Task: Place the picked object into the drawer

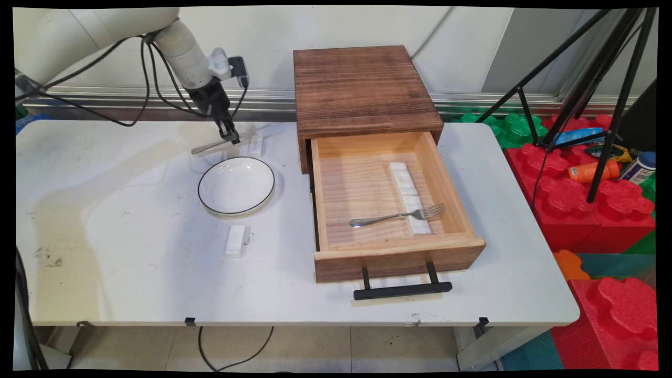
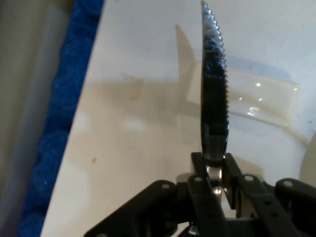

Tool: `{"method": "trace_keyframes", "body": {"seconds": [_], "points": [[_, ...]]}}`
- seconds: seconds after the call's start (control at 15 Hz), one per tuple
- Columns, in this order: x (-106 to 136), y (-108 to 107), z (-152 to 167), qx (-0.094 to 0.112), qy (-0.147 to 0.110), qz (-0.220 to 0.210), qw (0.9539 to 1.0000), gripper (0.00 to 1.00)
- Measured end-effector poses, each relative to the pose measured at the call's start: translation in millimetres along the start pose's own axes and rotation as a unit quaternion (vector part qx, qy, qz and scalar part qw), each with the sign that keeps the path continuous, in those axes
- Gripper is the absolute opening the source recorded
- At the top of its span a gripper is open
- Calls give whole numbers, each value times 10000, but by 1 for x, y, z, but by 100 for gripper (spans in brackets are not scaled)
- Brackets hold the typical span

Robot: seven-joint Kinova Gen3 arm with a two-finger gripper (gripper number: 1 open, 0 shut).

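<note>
The gripper [image 1: 229,134] is down low over the far left part of the white table [image 1: 131,252], just behind the bowl [image 1: 236,185], and its fingers [image 2: 203,170] are pinched tight on a table knife [image 2: 214,89]; in the hand view the blade stands on edge between them, serrated side to the right, running straight up and away from the linkage; in the main view the knife [image 1: 210,146] sticks out to the left of the gripper, lifted slightly off the tabletop, with its shadow beneath it; a small white block [image 1: 255,145] lies just to the right of the gripper, and another white block [image 1: 235,240] sits on the near side of the bowl; the bowl itself is white with a dark rim; over to the right, the wooden box [image 1: 362,89] has its drawer [image 1: 391,252] pulled out toward the near edge, black handle [image 1: 402,290] in front; inside lies a fork [image 1: 399,215], tines resting across a strip of white blocks [image 1: 409,197] along the drawer's right side.
</note>
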Motion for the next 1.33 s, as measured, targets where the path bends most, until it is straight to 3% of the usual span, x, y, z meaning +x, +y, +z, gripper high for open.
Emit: {"method": "trace_keyframes", "body": {"seconds": [0.4,0.73,1.0,1.33], "points": [[-9,10,-46,419,405,-674,9960,0],[-6,30,-90,601,837,-879,9908,0],[1,51,-125,642,1170,-855,9874,0],[17,91,-174,601,1672,-564,9825,0]]}}
